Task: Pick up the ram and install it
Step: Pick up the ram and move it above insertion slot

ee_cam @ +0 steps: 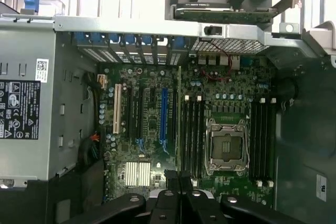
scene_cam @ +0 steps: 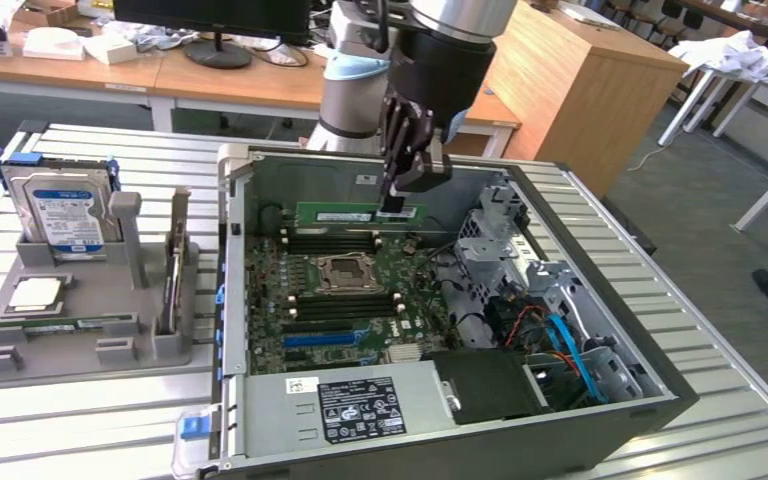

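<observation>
- Ram (scene_cam: 355,213) is hanging level inside the open computer case (scene_cam: 651,385), just above centre of the exterior view, with its white sticker facing the camera.
- Claw (scene_cam: 396,206) is pinching the ram at the end nearer the exterior view's right, its fingers pressed together on the green board from above.
- Ram is sitting over the lower row of memory slots (scene_cam: 337,241) on the motherboard (scene_cam: 291,300). It is not touching a slot.
- CPU socket (scene_cam: 344,268) is lying uncovered below the ram, at the middle of the frame.
- In the wrist view the claw (ee_cam: 178,181) is showing closed, and the ram (ee_cam: 180,119) is appearing edge-on as a thin line beside the dark slots.
- Power supply (scene_cam: 344,405) is occupying the lower edge of the case.
- Grey holder tray (scene_cam: 157,345) is standing on the slatted metal surface (scene_cam: 77,430) at the left of the frame, carrying a hard drive (scene_cam: 64,205) upright and a second green stick (scene_cam: 71,322) lying flat.
</observation>
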`<state>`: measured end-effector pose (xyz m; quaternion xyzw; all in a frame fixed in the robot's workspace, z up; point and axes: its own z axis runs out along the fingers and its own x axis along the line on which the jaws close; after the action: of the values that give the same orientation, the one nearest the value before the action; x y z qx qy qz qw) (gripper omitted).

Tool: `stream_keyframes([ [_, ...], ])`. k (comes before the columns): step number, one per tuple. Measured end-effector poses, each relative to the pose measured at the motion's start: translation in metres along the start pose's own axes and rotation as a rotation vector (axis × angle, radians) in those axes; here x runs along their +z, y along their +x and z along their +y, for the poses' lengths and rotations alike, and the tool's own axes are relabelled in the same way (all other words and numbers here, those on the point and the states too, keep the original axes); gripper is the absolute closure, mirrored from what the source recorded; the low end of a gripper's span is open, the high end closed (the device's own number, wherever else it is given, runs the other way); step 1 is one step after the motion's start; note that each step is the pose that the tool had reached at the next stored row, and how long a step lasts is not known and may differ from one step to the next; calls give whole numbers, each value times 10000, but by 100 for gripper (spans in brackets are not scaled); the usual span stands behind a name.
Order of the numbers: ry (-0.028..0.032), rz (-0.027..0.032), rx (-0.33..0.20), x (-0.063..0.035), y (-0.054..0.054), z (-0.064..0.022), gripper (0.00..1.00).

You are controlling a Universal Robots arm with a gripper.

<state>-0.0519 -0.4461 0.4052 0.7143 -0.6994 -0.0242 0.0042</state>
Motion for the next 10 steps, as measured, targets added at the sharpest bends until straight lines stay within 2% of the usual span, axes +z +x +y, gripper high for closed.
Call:
stream_keyframes([
  [5,-1,0,-1,-3,2,-72,89],
  [10,-1,0,0,-3,1,-75,89],
])
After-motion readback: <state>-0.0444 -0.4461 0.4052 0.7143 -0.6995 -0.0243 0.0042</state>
